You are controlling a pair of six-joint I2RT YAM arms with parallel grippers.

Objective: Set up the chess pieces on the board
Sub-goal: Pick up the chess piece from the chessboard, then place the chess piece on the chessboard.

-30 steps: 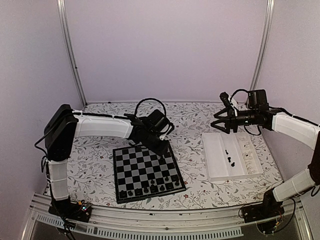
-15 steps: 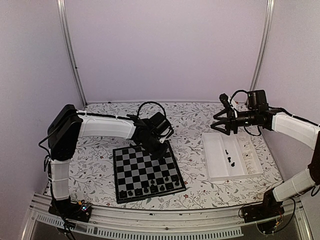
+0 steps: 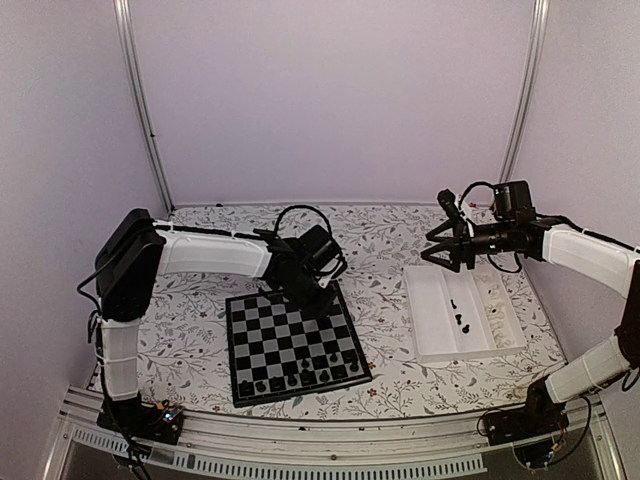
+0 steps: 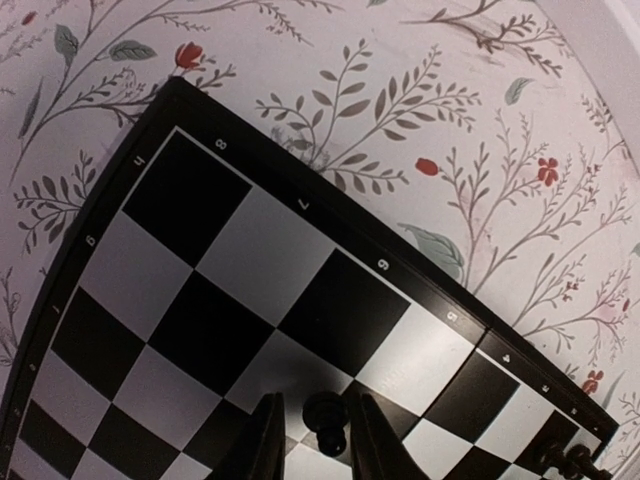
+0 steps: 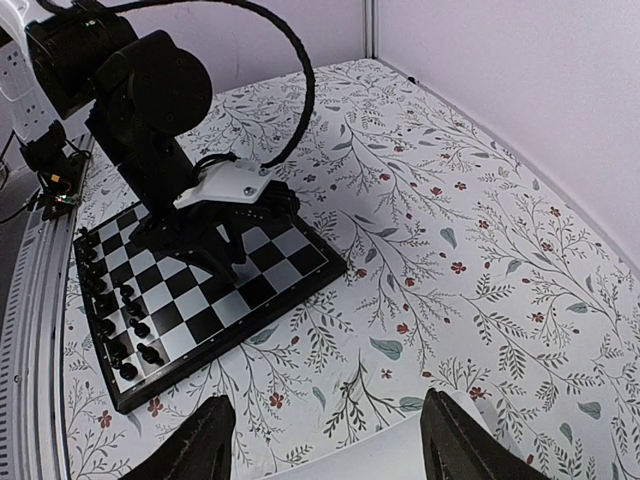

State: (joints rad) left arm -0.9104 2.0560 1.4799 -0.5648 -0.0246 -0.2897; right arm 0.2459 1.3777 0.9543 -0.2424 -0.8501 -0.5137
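A floral table (image 3: 390, 240) holds a chessboard (image 3: 285, 335) and a white tray (image 3: 432, 320). The left gripper (image 4: 316, 452) hangs over the chessboard's far end, its fingers either side of one black chess piece (image 4: 325, 415); whether they clamp it is unclear. The right gripper (image 5: 330, 445) gapes wide above the tray. More black pieces (image 3: 300, 378) line the near rows.

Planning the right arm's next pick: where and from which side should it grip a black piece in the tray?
Probably grip a black piece around its top, coming straight down with the open right gripper. The walls of the tray block a side approach, and neighbours sit close. Whether it stands or lies is too small to tell.
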